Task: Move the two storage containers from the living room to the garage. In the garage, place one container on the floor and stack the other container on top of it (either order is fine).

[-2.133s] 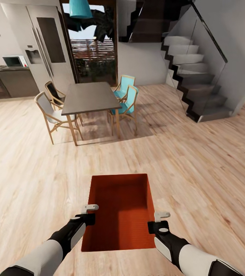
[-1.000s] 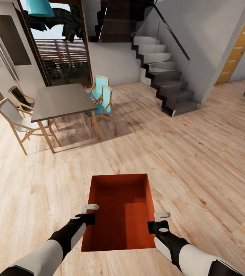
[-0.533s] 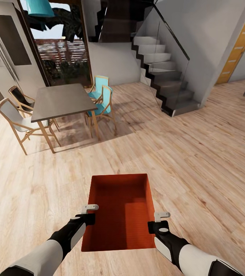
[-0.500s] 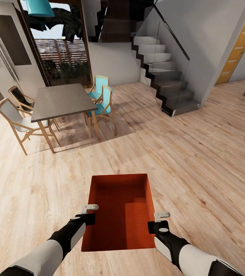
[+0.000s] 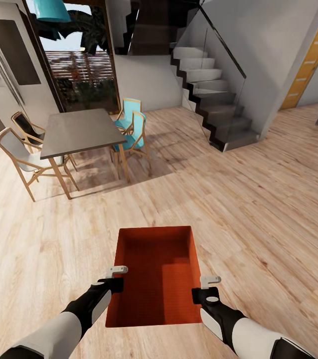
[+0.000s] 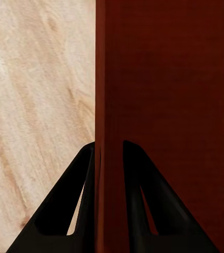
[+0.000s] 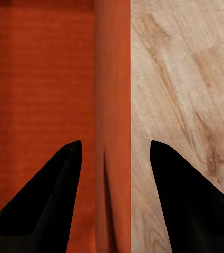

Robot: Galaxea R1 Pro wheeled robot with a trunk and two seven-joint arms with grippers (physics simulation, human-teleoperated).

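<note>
The storage container (image 5: 154, 276) was carried in front of the robot, above the light wood plank floor (image 5: 258, 209), open top upward and long axis pointing away from the trunk. It appeared empty. Only this one container was visible.

The left gripper (image 5: 116, 277) held the container's left long wall near the middle of its length. In the left wrist view the left gripper (image 6: 109, 155) had one finger on each side of the thin wall, but the right finger stood apart from it: the jaws were not closed tight on the wall. The right gripper (image 5: 207, 286) took the opposite long wall at a matching position. In the right wrist view the right gripper (image 7: 114, 153) straddled the wall, but its fingers stood apart from it on both sides, so the jaws appeared open around the wall rather than clamped.

Judgement: gripping opposite walls kept the container level and centred between the arms during transport. The loose hold could let the container tilt or swing.

The surroundings were a dining table (image 5: 79, 130) with chairs, a staircase (image 5: 214, 104) and an orange door (image 5: 308, 65) beyond it. No concrete floor was visible. Judgement: the container was in transit, with placement in the garage not yet done.
</note>
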